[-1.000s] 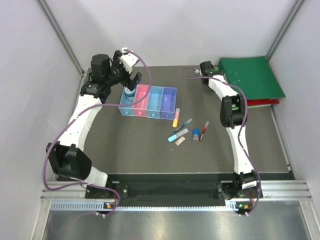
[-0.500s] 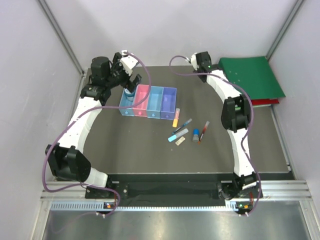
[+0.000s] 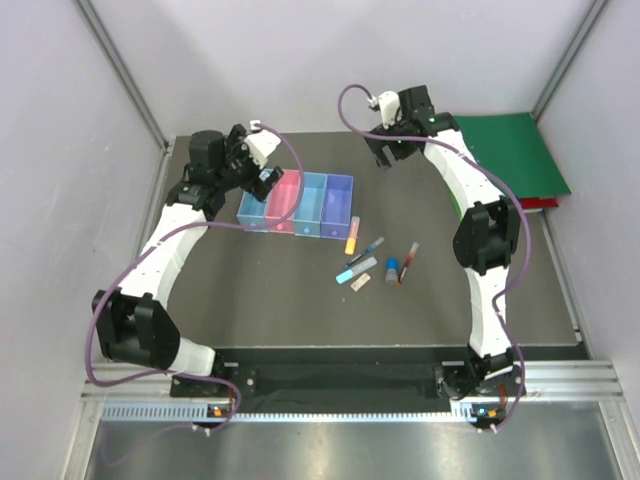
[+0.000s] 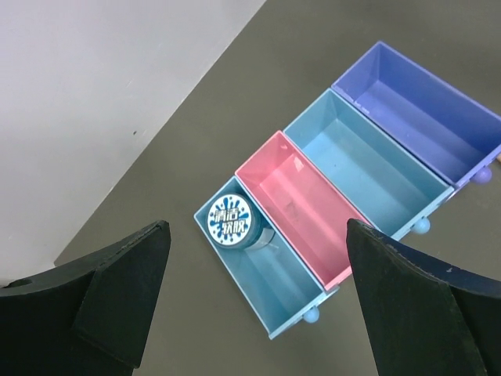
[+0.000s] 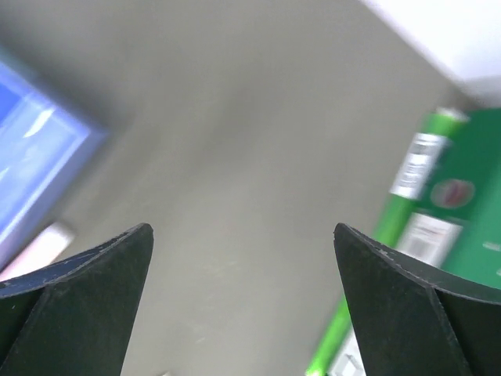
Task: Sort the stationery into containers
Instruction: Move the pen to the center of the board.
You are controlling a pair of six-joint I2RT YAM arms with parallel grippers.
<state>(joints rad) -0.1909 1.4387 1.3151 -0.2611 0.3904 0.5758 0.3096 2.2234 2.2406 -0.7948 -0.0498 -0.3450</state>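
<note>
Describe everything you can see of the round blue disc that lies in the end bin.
The round blue disc is a short, puck-like piece with a blue rim. Its flat white face carries blue printed characters inside a splash pattern, and it looks like plastic. It rests inside the blue bin, face up, at the end of the bin nearest the table's edge, and fills nearly the bin's whole width. Only the bin seems to touch it. The rest of that bin is bare, and nothing grips the disc.

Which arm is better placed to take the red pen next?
Probably the right: the red pen lies on that side, and the right end effector is open and empty. The left end effector hovers over the blue bin.
</note>
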